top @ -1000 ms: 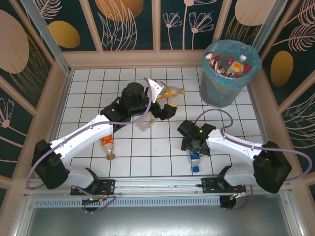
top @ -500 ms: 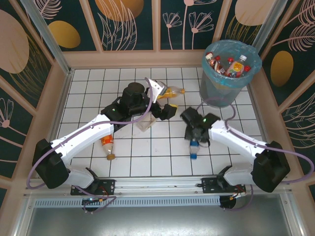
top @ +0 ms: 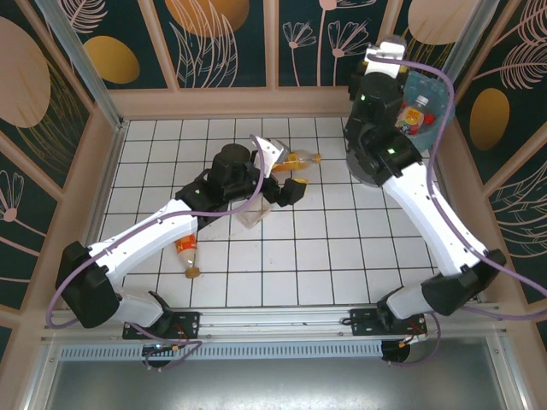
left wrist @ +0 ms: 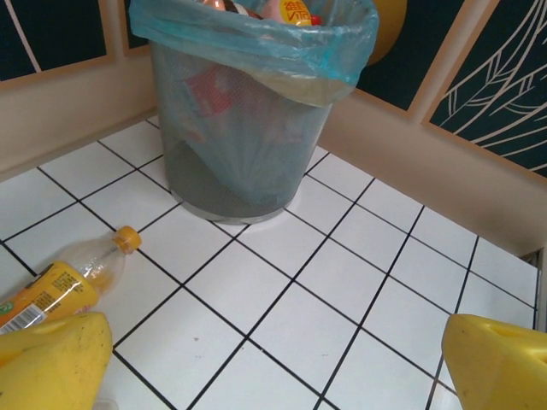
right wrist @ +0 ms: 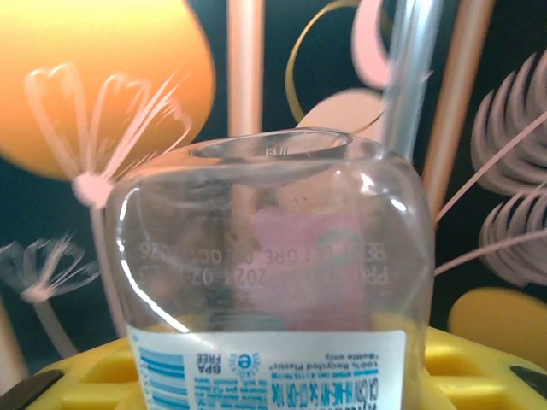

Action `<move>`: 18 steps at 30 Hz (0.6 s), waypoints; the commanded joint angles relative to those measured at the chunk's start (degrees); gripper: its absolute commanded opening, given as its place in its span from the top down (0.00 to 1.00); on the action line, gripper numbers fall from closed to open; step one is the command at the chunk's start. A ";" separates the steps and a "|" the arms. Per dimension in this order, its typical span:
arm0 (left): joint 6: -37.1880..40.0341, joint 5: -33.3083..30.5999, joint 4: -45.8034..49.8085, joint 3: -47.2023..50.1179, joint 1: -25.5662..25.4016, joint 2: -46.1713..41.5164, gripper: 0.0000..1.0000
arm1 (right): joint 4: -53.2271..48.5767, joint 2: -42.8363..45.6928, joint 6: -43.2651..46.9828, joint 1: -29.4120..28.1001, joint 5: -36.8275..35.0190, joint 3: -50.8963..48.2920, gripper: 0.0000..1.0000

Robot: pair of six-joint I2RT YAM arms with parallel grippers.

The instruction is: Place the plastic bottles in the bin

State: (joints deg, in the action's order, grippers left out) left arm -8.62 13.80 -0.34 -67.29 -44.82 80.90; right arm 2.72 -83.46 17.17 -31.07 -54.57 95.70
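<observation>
While the right gripper (right wrist: 273, 376) hangs above the bin (left wrist: 239, 145) at the far right corner of the table (left wrist: 256, 325), clamped on a clear blue-labelled bottle (right wrist: 273, 256), the step in hand looks like the drop. Next, its jaws must part squarely over the blue bag (left wrist: 282, 51) so the bottle falls inside. The left gripper (left wrist: 273, 367), spread wide and holding nothing, hovers beside an orange-labelled bottle (left wrist: 60, 286) lying toward the far edge; another bottle (top: 188, 252) lies toward the near left
</observation>
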 commanded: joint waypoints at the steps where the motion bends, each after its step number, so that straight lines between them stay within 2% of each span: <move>1: -0.01 -1.45 -2.93 0.92 -0.36 -1.65 0.01 | 25.97 -5.95 18.74 3.34 -6.23 1.52 0.52; 5: 0.01 -1.98 -3.09 1.15 -0.34 -1.67 0.01 | 22.55 -11.03 15.73 6.10 -5.21 5.01 0.52; 10: -1.09 -1.33 -3.15 0.78 -0.31 -1.18 0.02 | 13.01 -12.54 4.14 7.20 -4.34 5.08 0.56; 12: -1.48 -1.06 -3.26 0.75 -0.31 -0.96 0.01 | 11.85 -13.13 2.45 7.42 -5.11 4.11 0.57; 13: -1.60 -1.06 -3.26 0.75 -0.35 -0.79 0.02 | 13.76 -13.43 3.72 7.42 -6.52 2.80 0.58; 16: -1.75 -0.92 -3.18 0.75 -0.31 -0.59 0.02 | 32.33 -14.48 15.43 7.55 -12.25 -4.96 0.58; 18: -1.60 -1.47 -2.99 0.75 -0.31 -0.63 0.02 | 40.92 -14.87 19.59 7.85 -13.25 -9.04 0.59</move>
State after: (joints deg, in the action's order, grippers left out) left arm -9.37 12.82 -1.48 -66.70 -44.82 80.84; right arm 27.83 -96.95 29.34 -23.79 -62.54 90.94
